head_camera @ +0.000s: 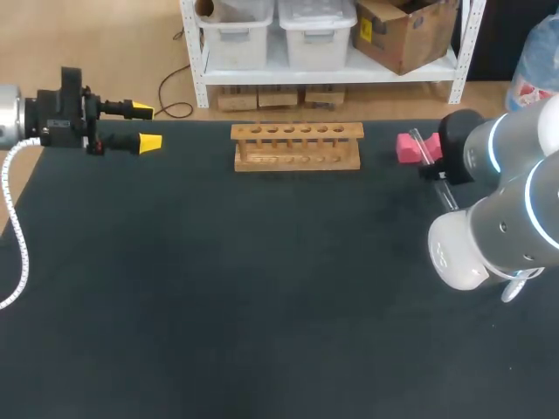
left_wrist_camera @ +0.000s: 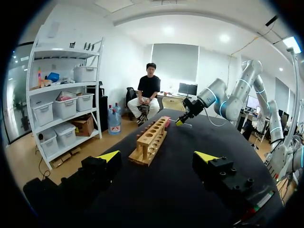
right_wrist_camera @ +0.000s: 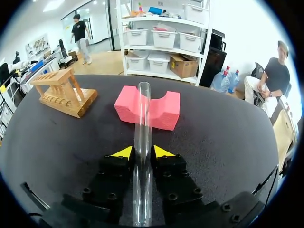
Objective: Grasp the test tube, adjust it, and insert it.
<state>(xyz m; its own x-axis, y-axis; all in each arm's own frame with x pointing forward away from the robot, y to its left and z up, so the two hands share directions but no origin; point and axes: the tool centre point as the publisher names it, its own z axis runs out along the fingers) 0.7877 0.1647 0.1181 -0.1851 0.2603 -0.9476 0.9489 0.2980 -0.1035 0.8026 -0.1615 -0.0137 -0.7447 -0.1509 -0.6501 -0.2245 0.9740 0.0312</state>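
The right end effector (right_wrist_camera: 142, 153) is clamped on the test tube (right_wrist_camera: 142, 114), over the pink foam cradle (right_wrist_camera: 164, 111), so the grasp looks made (left end effector (head_camera: 147, 127) hovers empty, fingers apart). The next move likely calls for tilting the tube upright and carrying it to the wooden rack (head_camera: 297, 147).

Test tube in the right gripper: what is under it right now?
Under the test tube, the far end lies over the notch of the pink foam block; nearer the right gripper, only dark table shows. The tube itself hides whether it rests on the block.
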